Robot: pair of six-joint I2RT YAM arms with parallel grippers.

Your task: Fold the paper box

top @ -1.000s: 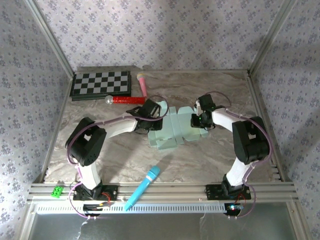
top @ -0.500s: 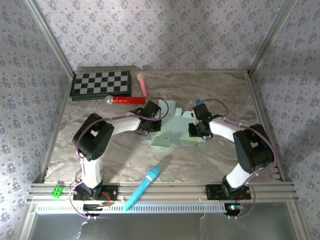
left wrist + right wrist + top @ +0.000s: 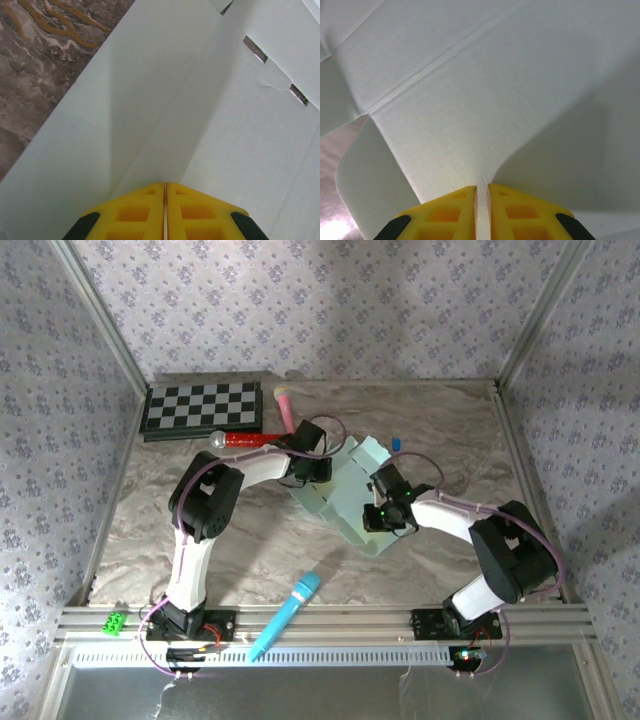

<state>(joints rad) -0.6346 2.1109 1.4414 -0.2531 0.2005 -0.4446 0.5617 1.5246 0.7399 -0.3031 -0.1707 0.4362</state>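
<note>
Left end effector (image 3: pixel 165 186) is nearly shut over a panel of the paper box (image 3: pixel 345 502), right in front of it. Right end effector (image 3: pixel 481 187) is partly open over a panel. Folding looks halfway done. Next, the sides probably need pushing up straight.

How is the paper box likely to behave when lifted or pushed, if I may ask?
Probably floppy: the paper box is thin card, bent at creases. Likely light, so a push should slide it across the table.
</note>
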